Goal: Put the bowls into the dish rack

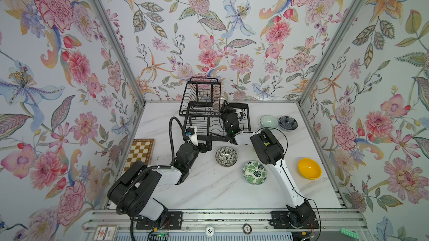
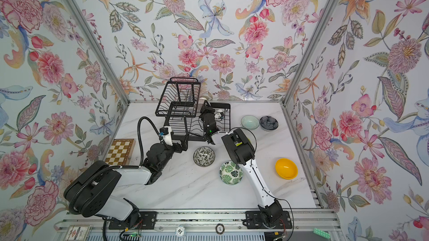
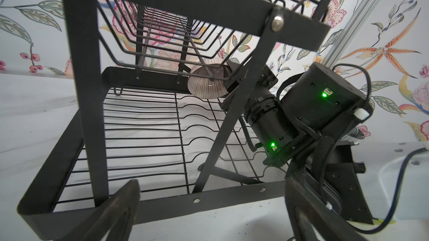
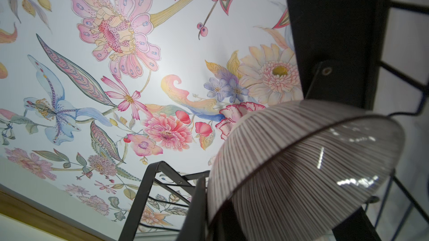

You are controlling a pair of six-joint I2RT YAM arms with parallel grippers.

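Right gripper [image 3: 229, 80] was clenched on the rim of the pink ribbed bowl [image 3: 207, 82]. It held the bowl tipped on its side over the lower tray of the dish rack [image 1: 202, 102], at the right-hand edge of the upper basket. I could not tell whether bowl and basket touched.

Left gripper [image 3: 211, 183] was at the rack's front rail, jaws spread wide, nothing between them.

On the marble table [image 1: 209, 191]:
- black-and-white bowl [image 1: 226, 156] and green-leaf bowl [image 1: 255, 173], in front of the rack
- orange-yellow bowl [image 1: 309, 168], off to the right
- celadon bowl [image 1: 269, 121] and dark blue bowl [image 1: 287, 123], side by side, right of the rack

Chessboard [image 1: 140, 151] lay left of the rack.
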